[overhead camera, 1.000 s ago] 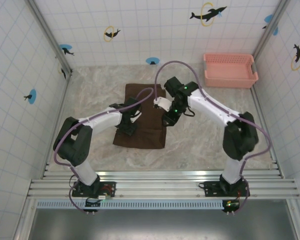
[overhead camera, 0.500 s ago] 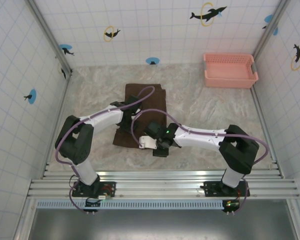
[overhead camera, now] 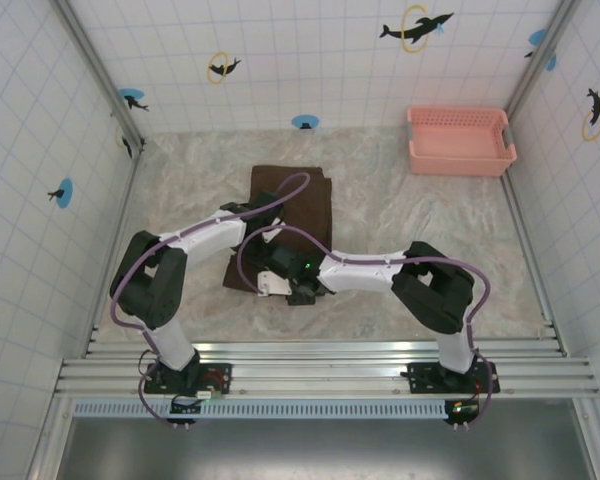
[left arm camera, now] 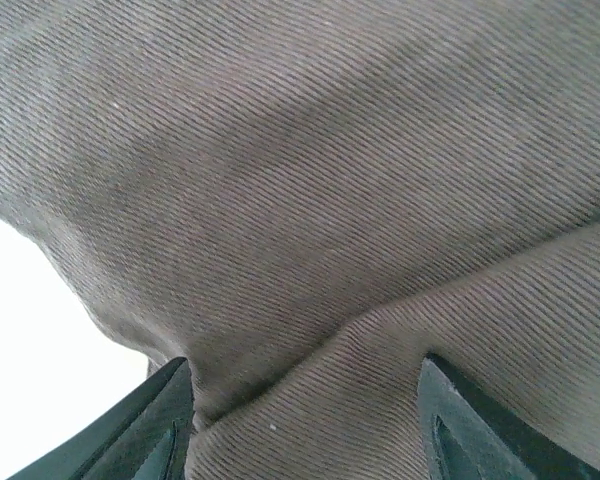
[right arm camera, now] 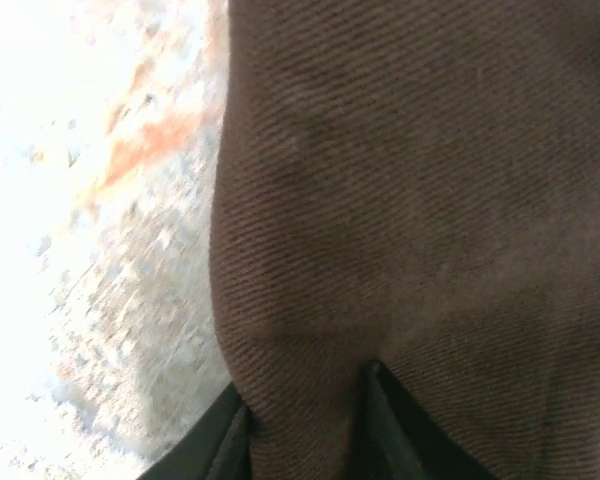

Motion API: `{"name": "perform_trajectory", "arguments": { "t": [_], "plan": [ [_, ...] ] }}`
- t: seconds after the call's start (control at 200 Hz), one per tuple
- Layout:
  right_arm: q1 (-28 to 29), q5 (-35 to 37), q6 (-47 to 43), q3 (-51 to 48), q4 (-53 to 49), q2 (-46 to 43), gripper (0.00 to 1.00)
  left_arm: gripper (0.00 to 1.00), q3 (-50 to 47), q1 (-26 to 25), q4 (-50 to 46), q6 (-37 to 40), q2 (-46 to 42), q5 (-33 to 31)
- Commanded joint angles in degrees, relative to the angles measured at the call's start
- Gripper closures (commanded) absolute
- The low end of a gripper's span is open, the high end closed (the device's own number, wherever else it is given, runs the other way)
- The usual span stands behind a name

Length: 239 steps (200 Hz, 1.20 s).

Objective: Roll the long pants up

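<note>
The long pants (overhead camera: 292, 205) lie as a dark brown folded strip in the middle of the marble table. My left gripper (overhead camera: 252, 252) rests on their near left part. In the left wrist view its fingers (left arm camera: 165, 425) stand wide apart, pressed into the long pants (left arm camera: 310, 200), and a fold of cloth bulges between them. My right gripper (overhead camera: 283, 284) is at the near edge of the pants. In the right wrist view its jaws (right arm camera: 305, 395) are closing on a narrow pinch of the long pants (right arm camera: 410, 200) at that edge.
A pink basket (overhead camera: 460, 141) stands at the back right corner. Tiled walls close in the left, back and right sides. The metal rail (overhead camera: 320, 362) with both arm bases runs along the near edge. Bare marble (overhead camera: 430, 230) lies right of the pants.
My right arm swung from the pants' far right side down to their near edge, and its jaws are closing on the cloth. The left gripper has stayed where it was.
</note>
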Motion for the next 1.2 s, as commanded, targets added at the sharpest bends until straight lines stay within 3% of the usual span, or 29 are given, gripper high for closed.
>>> {"name": "perform_trajectory", "arguments": {
  "t": [0.0,0.24,0.565,0.726,0.941,1.191],
  "plan": [
    [-1.6,-6.3,-0.4,1.7,-6.8,4.2,0.8,0.37,0.0,-0.1,-2.6,2.7,-3.0,-0.1],
    [-5.7,-25.0,0.4,8.0,-20.1,2.2,0.89,0.31,4.9,1.0,-7.1,4.2,-6.9,-5.5],
    [-14.5,-59.3,6.8,23.5,-41.3,6.2,0.89,0.28,8.1,4.3,-10.8,7.7,-12.2,-8.5],
    [-21.5,-70.8,12.7,25.3,-43.0,9.0,0.89,0.28,7.8,4.2,-11.4,8.6,-13.3,-8.9],
    [-28.6,-70.2,18.6,25.9,-39.8,13.4,0.87,0.27,8.3,4.3,-11.6,7.9,-13.6,-7.8],
    [-29.3,-63.3,18.6,36.3,-41.2,24.0,0.85,0.28,10.3,4.2,-11.9,6.8,-13.4,-5.0]
  ]
}}
